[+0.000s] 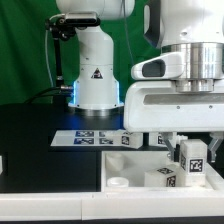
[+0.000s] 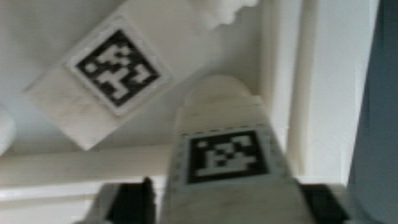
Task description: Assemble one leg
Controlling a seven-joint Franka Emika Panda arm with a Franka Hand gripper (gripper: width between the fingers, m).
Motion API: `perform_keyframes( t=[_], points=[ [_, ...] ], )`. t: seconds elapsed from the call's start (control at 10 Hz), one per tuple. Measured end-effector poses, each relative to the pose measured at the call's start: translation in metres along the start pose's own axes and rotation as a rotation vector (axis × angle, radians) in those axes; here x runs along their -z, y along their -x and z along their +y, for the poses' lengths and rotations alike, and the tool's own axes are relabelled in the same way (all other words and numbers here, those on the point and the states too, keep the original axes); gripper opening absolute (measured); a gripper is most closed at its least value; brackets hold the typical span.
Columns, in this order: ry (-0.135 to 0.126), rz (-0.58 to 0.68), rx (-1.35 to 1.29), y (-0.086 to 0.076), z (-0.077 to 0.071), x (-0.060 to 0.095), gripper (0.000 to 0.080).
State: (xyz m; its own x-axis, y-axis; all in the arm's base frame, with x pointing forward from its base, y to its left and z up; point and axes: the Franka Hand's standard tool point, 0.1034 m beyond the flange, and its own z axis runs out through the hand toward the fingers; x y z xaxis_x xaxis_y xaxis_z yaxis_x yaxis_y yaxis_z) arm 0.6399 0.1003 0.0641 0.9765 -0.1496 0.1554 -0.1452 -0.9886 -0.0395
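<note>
Black tabletop (image 1: 35, 125) under a green backdrop (image 1: 28, 40), the arm's white base (image 1: 97, 75) standing behind the flat marker board (image 1: 95, 138). Up front sits a white panel (image 1: 135, 178), smooth plastic. In the wrist view, the gripper (image 2: 222, 190) has its dark fingers (image 2: 130, 200) closing on either side of the leg (image 2: 226, 140), a squarish white tagged post upright over the panel at the exterior view's right.

No legible txt; warning triangle on robot base (image 1: 97, 75).
</note>
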Motion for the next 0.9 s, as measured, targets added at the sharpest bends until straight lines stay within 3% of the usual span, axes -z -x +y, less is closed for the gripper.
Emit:
perform_keyframes(
  t=[0.1, 0.5, 0.9],
  points=[
    [0.000, 0.000, -0.084, 0.000, 0.000, 0.000, 0.0284],
    [0.004, -0.006, -0.379, 0.001, 0.000, 0.000, 0.0284],
    [0.034, -0.021, -0.568, 0.002, 0.015, 0.000, 0.0287]
  ],
)
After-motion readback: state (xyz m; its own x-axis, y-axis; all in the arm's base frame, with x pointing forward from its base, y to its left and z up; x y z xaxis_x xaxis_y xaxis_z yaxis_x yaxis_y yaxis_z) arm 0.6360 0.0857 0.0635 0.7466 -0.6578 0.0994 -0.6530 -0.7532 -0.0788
